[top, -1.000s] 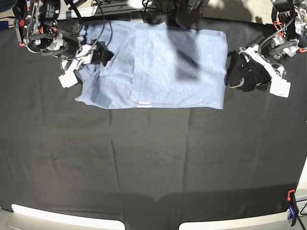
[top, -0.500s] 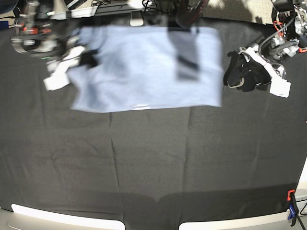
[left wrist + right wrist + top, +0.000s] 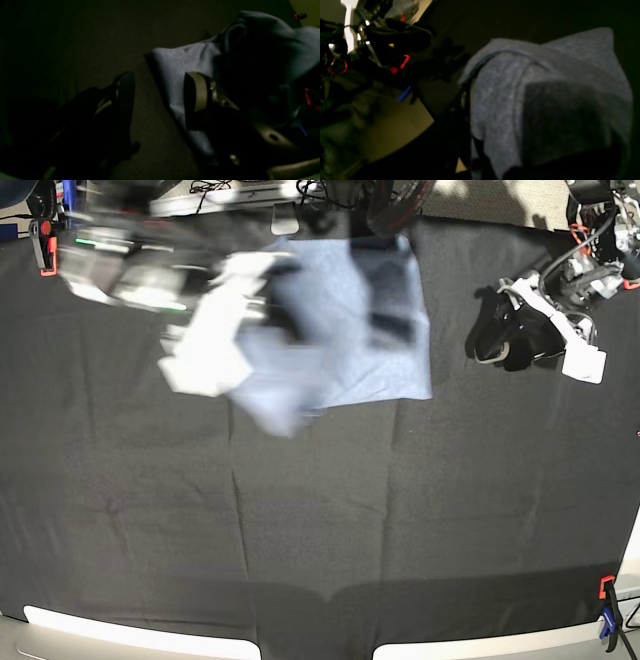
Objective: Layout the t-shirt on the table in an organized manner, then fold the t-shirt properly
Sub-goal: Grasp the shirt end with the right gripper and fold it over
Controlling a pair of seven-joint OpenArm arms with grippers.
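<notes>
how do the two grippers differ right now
The right gripper is shut on the t-shirt and blurred above it; the left gripper is open, sharp, beside the shirt's edge, holding nothing. The right is raised with cloth draped from it; the left sits well above the table too. Both have black fingers.

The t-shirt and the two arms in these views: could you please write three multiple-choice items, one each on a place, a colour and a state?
1. Where does the t-shirt lie in the base view?
A. far half of the table
B. near edge
C. on the floor

2. What colour is the table covering?
A. white
B. black
C. red

3. How is the right gripper?
A. open and far from the shirt
B. out of view
C. shut on the t-shirt

Key: 1 A, the shirt sits near the top edge; 2 B, dark cloth surrounds it; 3 C, fabric hangs from it in the right wrist view.
</notes>
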